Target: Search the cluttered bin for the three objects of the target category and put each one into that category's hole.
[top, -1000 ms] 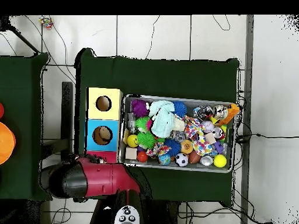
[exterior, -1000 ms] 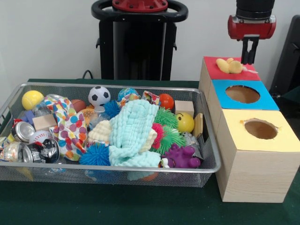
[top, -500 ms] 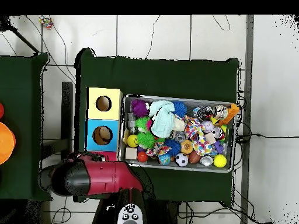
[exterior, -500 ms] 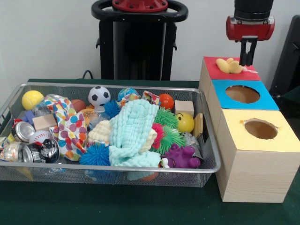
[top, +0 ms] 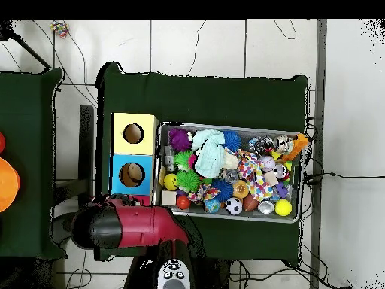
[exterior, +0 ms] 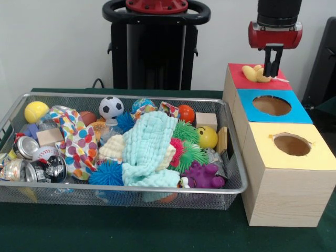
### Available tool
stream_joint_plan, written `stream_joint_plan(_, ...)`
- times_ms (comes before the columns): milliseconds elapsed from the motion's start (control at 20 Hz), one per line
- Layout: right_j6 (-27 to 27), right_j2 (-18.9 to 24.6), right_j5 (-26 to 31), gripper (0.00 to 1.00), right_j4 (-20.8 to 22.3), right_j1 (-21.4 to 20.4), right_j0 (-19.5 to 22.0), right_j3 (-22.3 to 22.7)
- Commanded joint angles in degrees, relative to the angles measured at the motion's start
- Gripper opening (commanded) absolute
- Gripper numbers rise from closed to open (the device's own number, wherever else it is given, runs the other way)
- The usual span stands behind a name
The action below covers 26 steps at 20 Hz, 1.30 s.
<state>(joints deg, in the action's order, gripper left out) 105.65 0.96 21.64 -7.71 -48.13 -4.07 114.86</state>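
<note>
My bin (exterior: pixel 10 113), a wide shallow silver mesh basket, lies at 9 o'clock on the table, heaped with balls, cloths and cans. The red hole's box (exterior: pixel 231 86) stands at 2 o'clock, farthest in the row. A pale yellow plush (exterior: pixel 255 74) with a white string lies on its side on the red top, covering the hole.

Box tops: red (exterior: pixel 247 77), blue (exterior: pixel 272 105), yellow (exterior: pixel 291 145). Plush (exterior: pixel 255 73) pale yellow. Basket (exterior: pixel 121 191) silver mesh; mint cloth (exterior: pixel 148 149), black-and-white ball (exterior: pixel 111 107), purple toy (exterior: pixel 202 176).
</note>
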Motion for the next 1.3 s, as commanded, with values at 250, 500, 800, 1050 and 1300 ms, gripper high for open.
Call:
stream_joint_plan(250,6.39,1.56,-1.01,0.00,1.51,1.16,1.69,0.06)
stream_joint_plan(500,6.19,1.98,-2.21,0.00,1.81,1.03,2.12,1.70)
stream_joint_plan(800,6.34,2.68,-4.01,0.00,2.03,0.71,2.57,4.71)
stream_joint_plan(1050,6.45,2.84,-6.33,0.00,2.81,0.71,2.60,6.39)
stream_joint_plan(1300,6.76,3.10,-8.33,0.00,2.91,0.93,2.57,7.93)
